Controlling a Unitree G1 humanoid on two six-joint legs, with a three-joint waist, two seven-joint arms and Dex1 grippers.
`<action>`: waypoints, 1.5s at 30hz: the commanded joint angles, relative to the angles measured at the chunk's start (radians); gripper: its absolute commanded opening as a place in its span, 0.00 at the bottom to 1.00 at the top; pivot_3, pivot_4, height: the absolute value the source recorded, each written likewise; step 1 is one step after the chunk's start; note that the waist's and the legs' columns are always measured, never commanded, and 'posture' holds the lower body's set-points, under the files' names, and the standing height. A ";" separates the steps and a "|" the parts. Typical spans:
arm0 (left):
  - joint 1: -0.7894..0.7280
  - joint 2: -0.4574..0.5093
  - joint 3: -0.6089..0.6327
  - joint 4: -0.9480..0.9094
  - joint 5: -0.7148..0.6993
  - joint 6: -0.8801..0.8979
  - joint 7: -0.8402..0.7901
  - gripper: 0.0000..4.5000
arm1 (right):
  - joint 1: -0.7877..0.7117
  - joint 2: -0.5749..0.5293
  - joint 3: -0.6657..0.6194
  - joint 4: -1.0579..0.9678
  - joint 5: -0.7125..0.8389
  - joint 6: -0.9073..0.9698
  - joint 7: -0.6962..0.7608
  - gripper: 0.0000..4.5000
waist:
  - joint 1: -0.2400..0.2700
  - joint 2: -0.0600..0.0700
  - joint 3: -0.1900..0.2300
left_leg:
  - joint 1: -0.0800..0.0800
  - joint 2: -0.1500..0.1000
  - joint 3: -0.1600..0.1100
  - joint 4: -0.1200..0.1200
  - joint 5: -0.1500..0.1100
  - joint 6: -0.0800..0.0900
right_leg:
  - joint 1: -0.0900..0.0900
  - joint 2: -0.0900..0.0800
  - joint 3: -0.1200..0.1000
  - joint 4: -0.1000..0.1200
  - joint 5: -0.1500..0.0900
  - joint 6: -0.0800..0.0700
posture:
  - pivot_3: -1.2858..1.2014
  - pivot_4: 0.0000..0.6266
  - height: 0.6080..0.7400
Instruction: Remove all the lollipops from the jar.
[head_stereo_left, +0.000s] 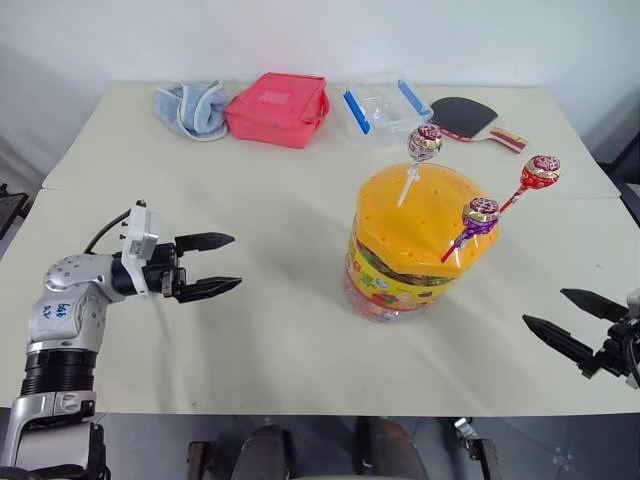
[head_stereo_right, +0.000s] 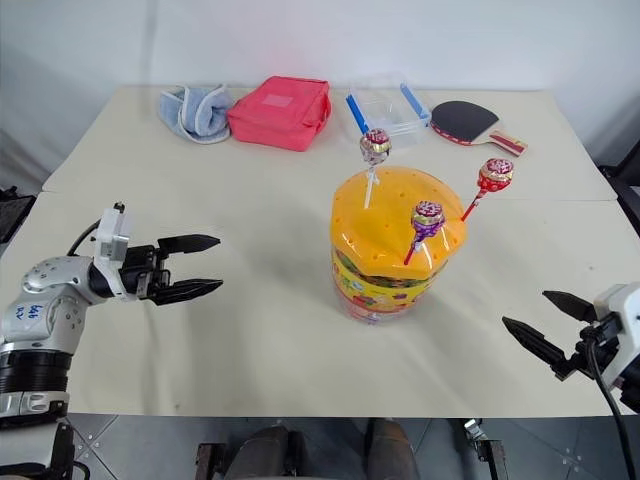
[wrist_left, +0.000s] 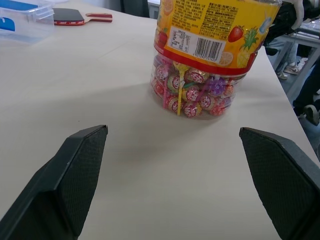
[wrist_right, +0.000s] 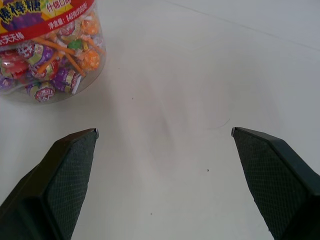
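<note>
Both grippers hover over the table (head_stereo_left: 280, 340) with fingers spread wide and empty. The jar (head_stereo_left: 420, 245) stands between them, apart from the left gripper (head_stereo_left: 212, 265) and the right gripper (head_stereo_left: 572, 320). Three lollipops (head_stereo_left: 482, 212) stick up from its lid.

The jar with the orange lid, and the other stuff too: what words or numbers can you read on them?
"840" on the red band of the jar's label, between Chinese characters I cannot read for certain.
Large white Chinese characters above that band: partly cut off, but they read "棒棒糖" (lollipop).
Barcode and small print on the jar: too small to read.
Handwritten blue marks on the left arm's silver casing: too blurred to read.
Lollipops: wrapper print too small.
</note>
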 joint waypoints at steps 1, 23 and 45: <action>-0.017 0.023 0.028 -0.006 -0.022 0.005 -0.018 1.00 | 0.001 -0.018 -0.055 -0.036 0.037 0.005 0.012 1.00 | 0.000 0.000 0.000 | 0.000 0.000 0.000 0.000 0.000 0.000 | 0.000 0.000 0.000 0.000 0.000 0.000 | 0.52 0.24 1.00; -0.507 -0.023 -0.127 0.043 -0.006 0.083 -0.142 1.00 | 0.076 -0.058 -0.315 -0.268 0.361 0.156 0.064 1.00 | 0.008 -0.001 0.000 | 0.002 0.000 -0.005 0.003 0.000 0.000 | 0.007 0.001 -0.003 -0.002 0.000 0.001 | 0.52 0.24 1.00; -0.882 -0.391 -0.367 0.355 -0.096 0.066 -0.258 1.00 | 0.197 0.089 -0.371 -0.537 0.564 0.066 -0.211 1.00 | 0.003 -0.004 0.001 | 0.000 0.000 -0.006 0.009 -0.003 0.004 | 0.008 0.001 -0.002 -0.002 0.001 0.002 | 0.52 0.24 1.00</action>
